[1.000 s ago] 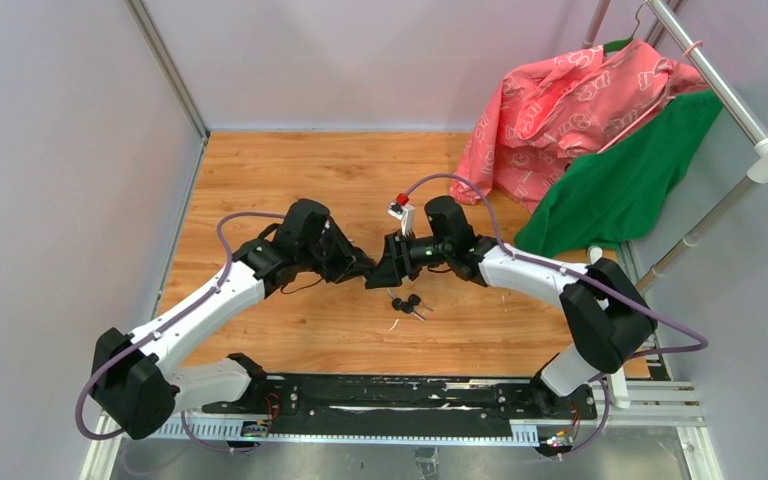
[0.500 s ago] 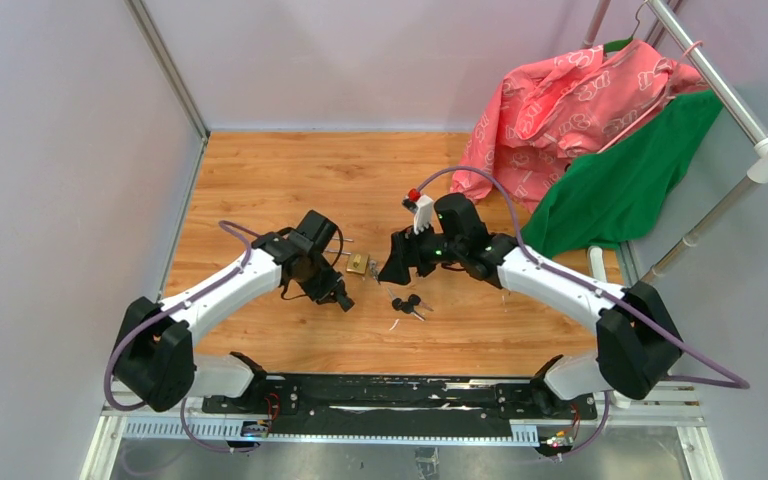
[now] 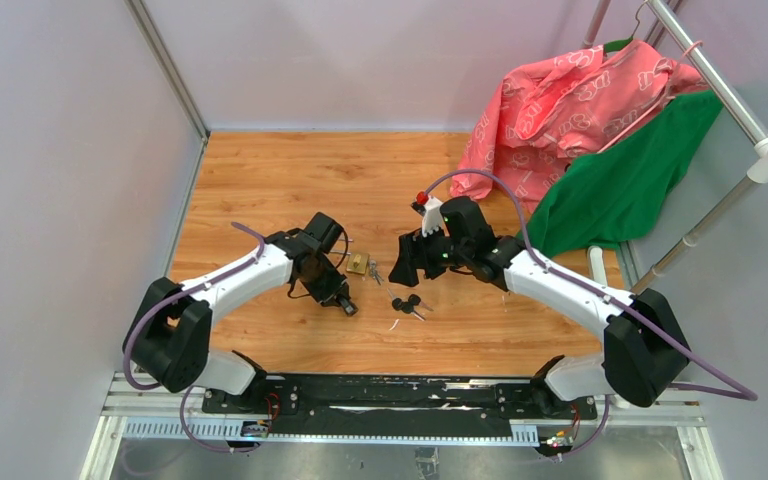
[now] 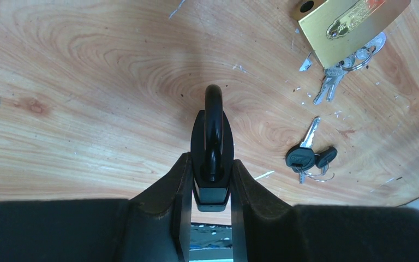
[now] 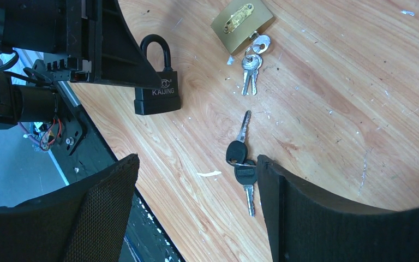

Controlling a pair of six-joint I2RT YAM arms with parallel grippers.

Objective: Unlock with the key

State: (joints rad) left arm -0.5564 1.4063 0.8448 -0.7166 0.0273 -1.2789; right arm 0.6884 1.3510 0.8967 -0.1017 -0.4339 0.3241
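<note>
Since a second ago both arms have pulled apart from their meeting point at mid-desk: left arm back toward near-left, right arm back to the right with its jaws spread wider, and the brass padlock they covered now shows. Wooden desk (image 3: 280, 180) fills the cell. Pink garment (image 3: 570, 100) and green garment (image 3: 625, 170) hang off a rack (image 3: 720, 90) at the far right and spill onto the desk corner. Left gripper (image 3: 343, 298) is low over the desk, left of centre, clamped on the body of a black padlock (image 4: 211, 142), fingers on its two flat sides, shackle closed and pointing away from the wrist. Can't tell if the lock touches the wood. Right gripper (image 3: 407, 268) is right of centre, jaws wide apart, nothing between them, facing the left gripper. Brass padlock (image 3: 358, 264) lies flat on the desk between the two grippers, slightly to the far side. A bunch of silver keys (image 5: 250, 68) on a ring sits against its end; whether one is in the keyhole is unclear. Black-headed keys (image 5: 240, 164), two on a small ring, lie flat on the desk just near of the right gripper and right of the black padlock, touched by neither gripper.
</note>
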